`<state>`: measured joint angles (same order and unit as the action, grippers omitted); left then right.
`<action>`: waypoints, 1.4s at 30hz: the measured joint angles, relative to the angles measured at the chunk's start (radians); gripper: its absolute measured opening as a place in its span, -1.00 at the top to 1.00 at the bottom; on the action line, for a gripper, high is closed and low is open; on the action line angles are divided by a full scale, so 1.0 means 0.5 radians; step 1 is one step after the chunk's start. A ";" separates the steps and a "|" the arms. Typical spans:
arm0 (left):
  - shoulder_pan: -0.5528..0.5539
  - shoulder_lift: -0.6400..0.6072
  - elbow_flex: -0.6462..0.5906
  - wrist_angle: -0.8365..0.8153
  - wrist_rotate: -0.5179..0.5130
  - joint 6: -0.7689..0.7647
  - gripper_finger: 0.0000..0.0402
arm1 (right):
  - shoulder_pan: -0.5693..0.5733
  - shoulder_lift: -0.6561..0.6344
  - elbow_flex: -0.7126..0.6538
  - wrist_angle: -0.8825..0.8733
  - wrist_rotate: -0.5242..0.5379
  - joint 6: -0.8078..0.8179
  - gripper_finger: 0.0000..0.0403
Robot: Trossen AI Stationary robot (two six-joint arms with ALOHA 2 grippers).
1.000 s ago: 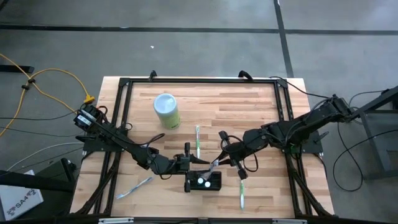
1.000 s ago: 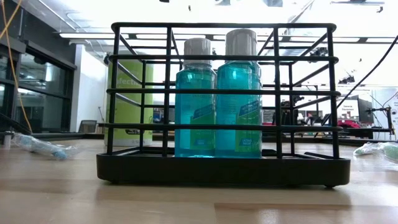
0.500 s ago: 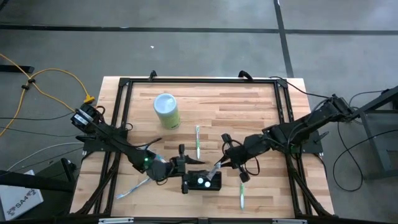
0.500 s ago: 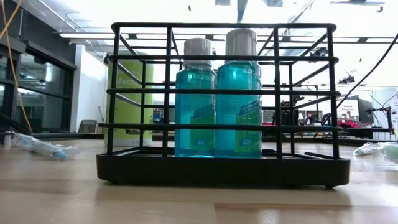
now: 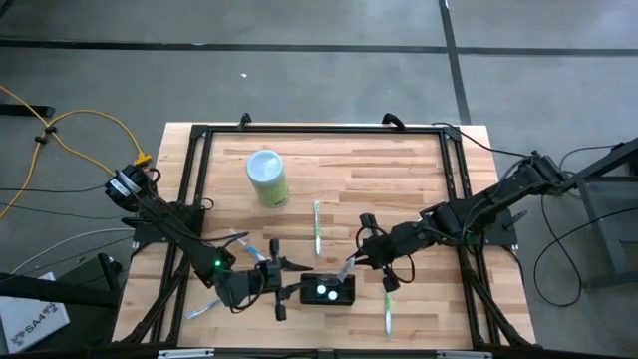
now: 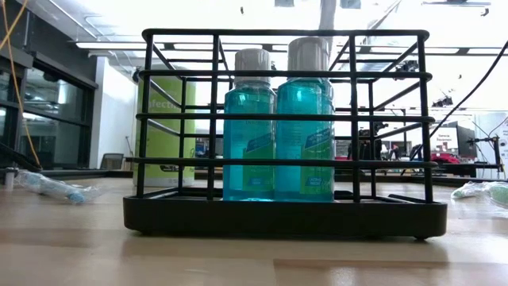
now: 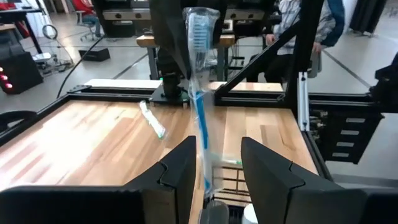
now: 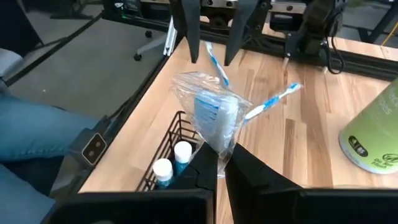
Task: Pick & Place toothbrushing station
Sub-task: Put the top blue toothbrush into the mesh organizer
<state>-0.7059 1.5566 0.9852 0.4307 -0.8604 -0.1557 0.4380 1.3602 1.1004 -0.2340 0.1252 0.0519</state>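
Since a moment ago, the left gripper (image 5: 283,290) has slid back toward the near edge of the wooden table (image 5: 399,170) and now sits just left of the toothbrushing station (image 5: 346,296). This station is a small black wire rack with two blue bottles with white caps (image 6: 275,127) standing in it. It rests near the near edge of the table, about in the middle. The left gripper points at the rack with its two fingers partly open and nothing between them, so it looks ready to take hold of the rack from the side or to keep it from sliding. The right gripper (image 5: 350,267) hangs just over the far right part of the rack. Its fingers are pinched tight on a blue toothbrush in a clear plastic wrapper (image 8: 214,115). The brush stands almost straight up with its brush end at the top and its bottom end down at the rack, which I think is so it can drop into the rack. The left wrist view shows this wrapped brush standing upright past the open fingers. A pale green round can with a whitish top (image 5: 267,178) stands far back on the left, well away from the work. Some other toothbrushes lie flat on the table: a green and white one (image 5: 317,225) behind the rack, another green one (image 5: 388,311) to its right, and a bluish one (image 5: 211,302) on the left. They are probably waiting for their turn.
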 joint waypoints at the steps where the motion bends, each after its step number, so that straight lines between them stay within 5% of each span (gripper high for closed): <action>1: 0.000 0.000 0.000 -0.005 -0.010 -0.007 0.39 | 0.006 -0.001 0.000 0.000 0.001 0.006 0.97; 28: 0.001 0.000 -0.001 -0.025 -0.012 -0.038 0.39 | 0.132 -0.024 0.007 -0.120 0.224 0.101 0.97; 42: 0.001 0.000 -0.002 -0.043 -0.012 -0.042 0.39 | 0.134 -0.024 -0.310 0.241 0.255 0.250 0.97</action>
<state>-0.7055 1.5566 0.9844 0.4091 -0.8665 -0.1768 0.5049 1.3479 0.9456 -0.1134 0.2527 0.1770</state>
